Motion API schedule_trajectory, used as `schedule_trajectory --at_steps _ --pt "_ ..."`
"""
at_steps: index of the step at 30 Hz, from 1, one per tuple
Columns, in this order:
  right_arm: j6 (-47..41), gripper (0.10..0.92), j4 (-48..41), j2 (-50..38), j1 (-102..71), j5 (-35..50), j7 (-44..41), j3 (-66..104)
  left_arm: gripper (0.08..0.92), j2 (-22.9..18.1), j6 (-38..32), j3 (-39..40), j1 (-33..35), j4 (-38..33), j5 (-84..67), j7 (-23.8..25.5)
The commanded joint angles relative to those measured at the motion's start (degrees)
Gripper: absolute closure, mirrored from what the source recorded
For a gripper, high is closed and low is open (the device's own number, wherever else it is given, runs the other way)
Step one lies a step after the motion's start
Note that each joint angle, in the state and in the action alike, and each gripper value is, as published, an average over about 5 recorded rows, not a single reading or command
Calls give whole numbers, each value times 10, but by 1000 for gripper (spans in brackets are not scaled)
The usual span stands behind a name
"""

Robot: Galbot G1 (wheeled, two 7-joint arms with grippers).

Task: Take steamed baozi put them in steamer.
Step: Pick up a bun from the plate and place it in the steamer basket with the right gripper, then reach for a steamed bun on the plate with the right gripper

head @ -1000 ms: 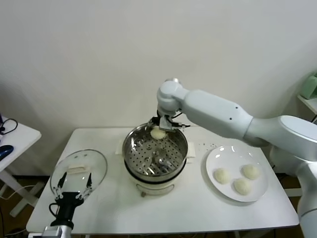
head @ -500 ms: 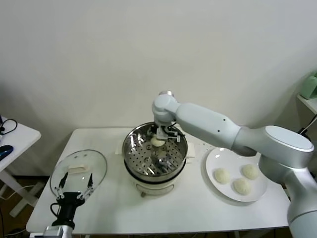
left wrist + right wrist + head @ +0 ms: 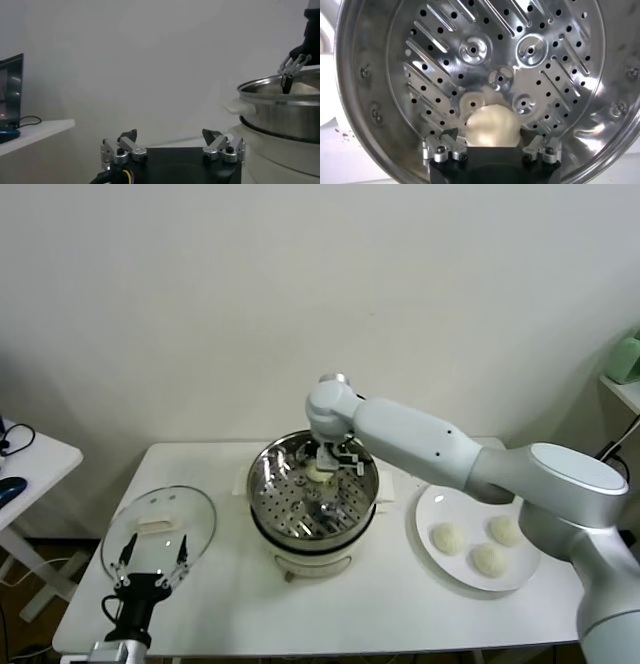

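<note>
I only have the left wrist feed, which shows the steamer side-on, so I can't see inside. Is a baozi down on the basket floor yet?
Observer: Yes, one baozi lies on the steamer's perforated floor, between the right gripper's open fingers.
Operator: How many remain?
Observer: Three more baozi sit on the white plate, right of the steamer.
Operator: Where's my left gripper?
Observer: Open, over the glass lid's near edge.

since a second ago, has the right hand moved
Yes. The right hand has dropped from above the steamer rim's far edge down inside the basket, with the baozi between its open fingers.
</note>
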Motion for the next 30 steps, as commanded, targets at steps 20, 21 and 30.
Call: schedule_trajectory --at_steps 20,21,30 --pt "-375 203 91 -352 312 691 -51 -235 177 8 8 17 0 -23 -13 -3" --pt "-385 203 93 -374 304 696 -50 -234 177 8 9 18 1 -28 -16 -4" --pt "-386 203 106 -481 127 570 -50 -123 177 8 12 21 1 -36 -15 -4"
